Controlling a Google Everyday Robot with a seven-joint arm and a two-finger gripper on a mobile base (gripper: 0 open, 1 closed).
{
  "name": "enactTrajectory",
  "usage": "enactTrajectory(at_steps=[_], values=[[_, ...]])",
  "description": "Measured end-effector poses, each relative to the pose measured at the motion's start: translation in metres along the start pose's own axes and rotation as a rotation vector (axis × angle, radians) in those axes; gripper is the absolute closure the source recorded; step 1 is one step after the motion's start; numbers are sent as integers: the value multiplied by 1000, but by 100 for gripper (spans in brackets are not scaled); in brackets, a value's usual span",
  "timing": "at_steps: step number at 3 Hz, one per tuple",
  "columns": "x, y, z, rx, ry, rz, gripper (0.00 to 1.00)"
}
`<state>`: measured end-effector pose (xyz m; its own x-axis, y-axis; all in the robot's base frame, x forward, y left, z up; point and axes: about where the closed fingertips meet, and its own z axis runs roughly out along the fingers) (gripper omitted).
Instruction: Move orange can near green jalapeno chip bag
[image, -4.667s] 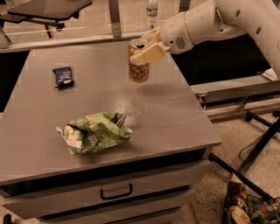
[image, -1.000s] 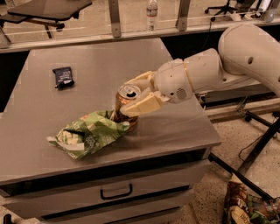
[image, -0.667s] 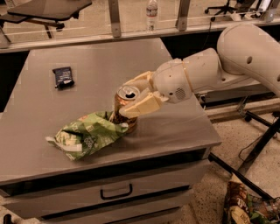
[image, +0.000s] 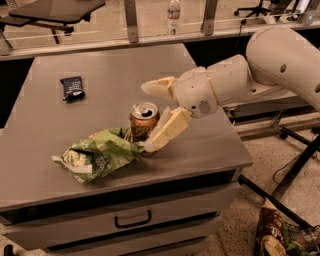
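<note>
The orange can (image: 143, 124) stands upright on the grey table (image: 125, 65), touching the right end of the crumpled green jalapeno chip bag (image: 97, 152). My gripper (image: 149, 116) is open around the can. One cream finger (image: 160, 86) is raised behind and above the can's top. The other finger (image: 169, 129) lies along the can's right front side, its tip at the bag's edge. The white arm reaches in from the right.
A small dark packet (image: 73, 88) lies at the table's back left. A clear plastic bottle (image: 173, 15) stands on the ledge behind. Drawers sit under the table front. Another chip bag (image: 280, 235) lies on the floor at the lower right, next to dark stand legs.
The fingers have spread apart from the can, the upper one lifting clear of its top. The can stays upright against the green bag. Much earlier, the can was held a little above the table.
</note>
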<state>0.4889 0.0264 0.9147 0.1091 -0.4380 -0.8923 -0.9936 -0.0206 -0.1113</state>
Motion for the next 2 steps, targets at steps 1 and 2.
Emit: enactTrajectory(at_steps=[1,2], values=[[0,0,0,0,0,-1,0],[1,0,-43,45,40,-22,0]])
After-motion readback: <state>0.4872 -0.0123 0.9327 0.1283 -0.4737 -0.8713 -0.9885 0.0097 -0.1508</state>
